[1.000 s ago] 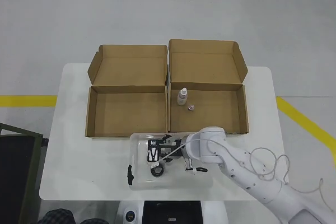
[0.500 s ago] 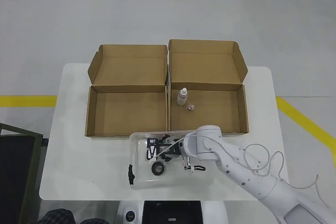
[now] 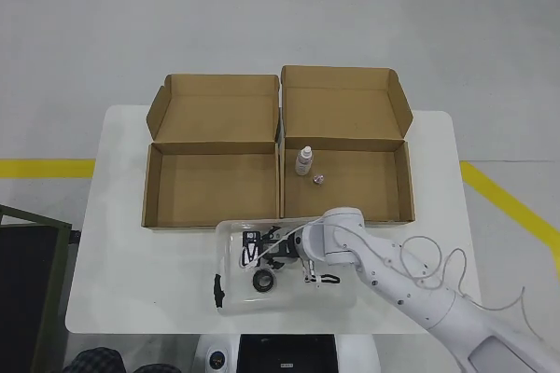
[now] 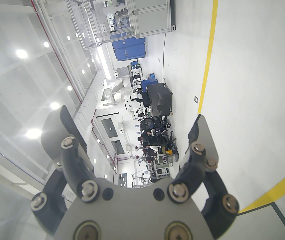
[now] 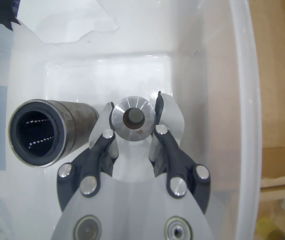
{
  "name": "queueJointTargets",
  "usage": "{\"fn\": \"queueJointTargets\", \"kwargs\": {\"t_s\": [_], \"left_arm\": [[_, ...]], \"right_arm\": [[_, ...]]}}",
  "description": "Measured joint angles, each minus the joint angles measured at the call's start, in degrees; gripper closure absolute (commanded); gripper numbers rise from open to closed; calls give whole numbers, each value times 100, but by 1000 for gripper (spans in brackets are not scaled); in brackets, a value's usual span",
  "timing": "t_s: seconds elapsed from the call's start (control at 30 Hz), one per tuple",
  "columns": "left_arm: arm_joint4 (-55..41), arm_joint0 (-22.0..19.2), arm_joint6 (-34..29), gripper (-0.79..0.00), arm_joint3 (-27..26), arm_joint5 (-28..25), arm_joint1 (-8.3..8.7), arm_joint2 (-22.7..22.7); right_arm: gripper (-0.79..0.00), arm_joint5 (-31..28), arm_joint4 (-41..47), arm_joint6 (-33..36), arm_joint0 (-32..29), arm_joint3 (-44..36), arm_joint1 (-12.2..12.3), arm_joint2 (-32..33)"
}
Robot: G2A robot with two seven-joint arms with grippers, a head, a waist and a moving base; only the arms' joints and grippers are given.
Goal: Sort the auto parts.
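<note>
Table (image 3: 121, 280), top view: two open cardboard boxes stand side by side, the left box (image 3: 215, 186) and the right box (image 3: 364, 191), which holds a small bottle (image 3: 304, 160) and a small metal piece (image 3: 319, 177). A clear bin (image 3: 226, 244) lies just in front of them, with the right arm's end inside it among dark parts.

Left wrist view: the left gripper (image 4: 132, 114) is spread wide, grasps nothing and points into the room.

Right wrist view: the right gripper (image 5: 135, 102) is clenched on a silver bushing (image 5: 143, 122) inside the bin, one finger against each flank. A dark bearing sleeve (image 5: 72, 123) lies just beside one finger.

Probable faults: the smooth, round bushing may slip or pivot on lifting because contact is narrow, and the nearer finger may drag the sleeve.
</note>
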Motion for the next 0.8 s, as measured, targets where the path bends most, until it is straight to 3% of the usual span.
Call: {"fn": "queueJointTargets", "kwargs": {"t_s": [0.47,0.8], "left_arm": [[0,0,0,-785,0,0,0,0],[0,0,0,-785,0,0,0,0]], "right_arm": [[0,-269,133,-204,-526,-940,233,603],[0,-416,334,-830,-1113,-1691,476,1446]]}}
